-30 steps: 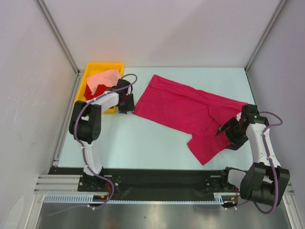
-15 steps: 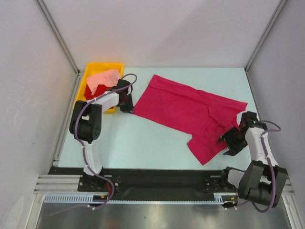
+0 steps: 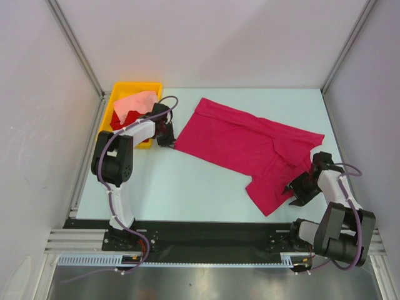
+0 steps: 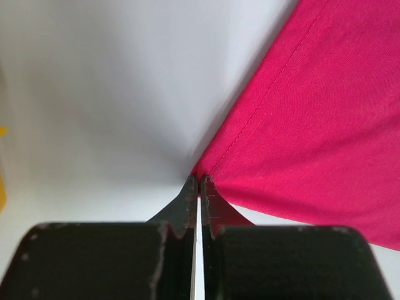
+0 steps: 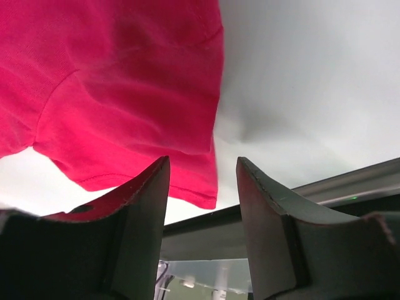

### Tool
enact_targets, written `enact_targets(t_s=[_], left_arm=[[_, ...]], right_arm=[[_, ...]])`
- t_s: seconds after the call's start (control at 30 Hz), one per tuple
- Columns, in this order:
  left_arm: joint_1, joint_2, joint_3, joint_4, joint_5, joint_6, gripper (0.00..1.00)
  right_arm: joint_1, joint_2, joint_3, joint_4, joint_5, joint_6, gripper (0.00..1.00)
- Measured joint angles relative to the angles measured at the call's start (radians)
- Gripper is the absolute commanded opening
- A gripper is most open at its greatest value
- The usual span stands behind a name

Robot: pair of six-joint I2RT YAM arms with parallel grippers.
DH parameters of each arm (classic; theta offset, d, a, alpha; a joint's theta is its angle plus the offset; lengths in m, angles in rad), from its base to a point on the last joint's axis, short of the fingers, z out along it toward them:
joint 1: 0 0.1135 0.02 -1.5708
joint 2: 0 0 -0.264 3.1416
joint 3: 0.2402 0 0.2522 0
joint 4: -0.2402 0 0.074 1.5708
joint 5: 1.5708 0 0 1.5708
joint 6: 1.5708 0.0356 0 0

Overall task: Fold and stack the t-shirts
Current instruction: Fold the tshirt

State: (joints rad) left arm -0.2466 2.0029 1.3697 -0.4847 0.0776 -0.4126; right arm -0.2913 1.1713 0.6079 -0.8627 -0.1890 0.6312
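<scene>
Three t-shirts are seen. The magenta-crimson t-shirt (image 3: 244, 144) is spread flat across the middle and right of the pale table (image 3: 187, 181). The bright red t-shirt (image 3: 116, 124) and the salmon-pink t-shirt (image 3: 134, 103) are bunched in the yellow bin (image 3: 136, 85) at the far left corner. The spread shirt's left corner is pinched by the left gripper (image 4: 198, 182), its fingers closed to a sliver. The right gripper (image 5: 203, 162) is partly open at the near right sleeve. The table is enclosed by plain white walls (image 3: 212, 37).

Pale table (image 3: 187, 187), plain white walls (image 3: 206, 37)
</scene>
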Motion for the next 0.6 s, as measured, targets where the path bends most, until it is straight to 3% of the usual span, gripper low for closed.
enact_targets(t_s=[0.23,0.33,0.43,0.6], left_arm=[[0.001,0.006,0.009,-0.008,0.007,-0.006,0.01],[0.001,0.006,0.009,-0.008,0.008,-0.006,0.01],[0.001,0.006,0.009,-0.008,0.008,-0.006,0.01],[0.001,0.006,0.009,-0.008,0.010,-0.007,0.01]], right_arm=[[0.069,-0.004,0.000,0.014,0.039,0.028,0.51],[0.082,-0.026,0.000,0.000,0.061,0.037,0.47],[0.093,-0.032,0.000,0.001,0.072,0.050,0.36],[0.123,0.043,0.001,0.033,0.080,0.057,0.36]])
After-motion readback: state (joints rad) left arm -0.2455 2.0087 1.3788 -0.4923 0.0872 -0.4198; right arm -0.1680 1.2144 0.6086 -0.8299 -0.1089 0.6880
